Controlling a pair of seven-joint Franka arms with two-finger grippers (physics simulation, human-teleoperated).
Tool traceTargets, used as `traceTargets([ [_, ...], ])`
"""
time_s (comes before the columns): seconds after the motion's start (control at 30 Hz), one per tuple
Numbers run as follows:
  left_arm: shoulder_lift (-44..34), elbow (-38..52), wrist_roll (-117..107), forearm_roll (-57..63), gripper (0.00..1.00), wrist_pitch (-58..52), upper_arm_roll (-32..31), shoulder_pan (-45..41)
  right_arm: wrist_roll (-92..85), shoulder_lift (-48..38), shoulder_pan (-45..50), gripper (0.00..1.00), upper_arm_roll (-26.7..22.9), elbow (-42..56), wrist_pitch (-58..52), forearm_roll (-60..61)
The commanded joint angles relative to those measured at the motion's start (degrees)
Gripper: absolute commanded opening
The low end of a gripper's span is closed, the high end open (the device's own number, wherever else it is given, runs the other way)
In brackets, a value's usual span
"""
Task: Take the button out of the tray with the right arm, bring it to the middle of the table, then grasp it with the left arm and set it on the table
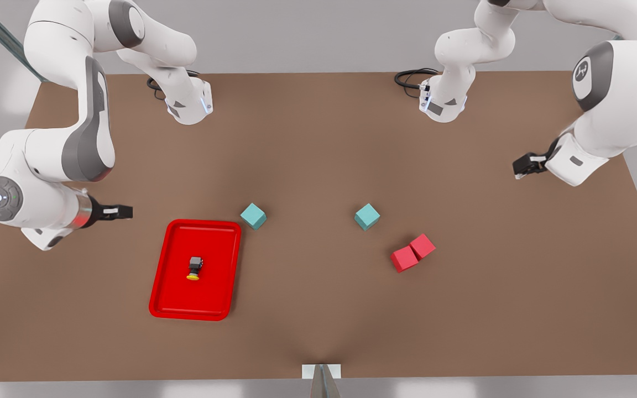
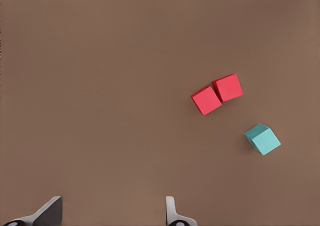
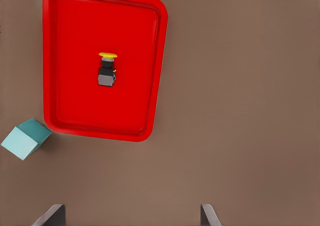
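In tray (image 1: 166, 287), button (image 1: 194, 268), beyond right fingers (image 3: 50, 216).

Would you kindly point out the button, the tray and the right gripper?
button (image 1: 194, 267), front view, dark body.
tray (image 1: 220, 226), front view, rim.
right gripper (image 1: 126, 211), front view, between fingertips.

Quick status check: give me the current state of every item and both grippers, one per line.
button: lying on its side in the tray, ungrasped.
tray: flat on the table, one teal cube at its corner.
other teal cube: alone, resting on the table.
red cubes: two, touching.
right gripper: open, empty, beside the tray.
left gripper: open, empty, waiting at the front view's right.
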Motion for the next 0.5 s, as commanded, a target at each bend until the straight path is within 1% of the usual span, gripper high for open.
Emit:
traceTargets([
  [0.0, -0.1, 0.0, -0.9, 0.3, 1.00, 4.4, -0.1, -0.1, -0.1, 0.0, 0.0, 1.00, 0.0, 0.0, 3.0, 0.0],
  [0.13, -0.1, 0.0, -0.9, 0.3, 1.00, 4.3, -0.1, -0.3, -0.6, 0.0, -0.4, 1.00, 0.1, 0.1, 3.2, -0.1],
  [0.2, 2.2, 0.0, -0.9, 0.2, 1.00, 4.7, -0.2, -0.8, 0.0, 0.3, 0.8, 1.00, 0.0, -0.3, 3.3, 0.4],
  [0.3, 3.7, -0.1, -0.9, 0.2, 1.00, 5.6, -0.3, -1.0, -0.7, 8.6, 0.4, 1.00, 0.0, -2.2, 8.1, 0.1],
  [0.33, 3.7, -0.1, -0.9, 0.2, 1.00, 5.6, -0.3, -1.0, -0.5, 10.5, 0.4, 1.00, -0.1, -4.7, 13.2, 0.0],
  [0.37, 3.7, -0.1, -0.9, 0.2, 1.00, 5.6, -0.3, -1.0, 0.1, 10.7, -0.1, 1.00, -0.1, -10.8, 22.6, -0.1],
  [0.4, 3.4, -0.8, -0.9, 0.2, 1.00, 5.9, -0.3, -1.0, 1.4, 10.8, -0.2, 1.00, -0.1, -14.7, 28.7, -0.1],
  [0.43, 3.4, -0.8, -0.9, 0.2, 1.00, 5.9, -0.3, -1.0, 3.3, 11.8, 0.0, 1.00, -0.1, -16.8, 32.3, 0.0],
  [0.47, 3.5, -0.8, -0.9, 0.2, 1.00, 5.9, -0.3, -1.0, 3.5, 14.7, 0.1, 1.00, -0.1, -16.9, 36.8, 0.1],
])
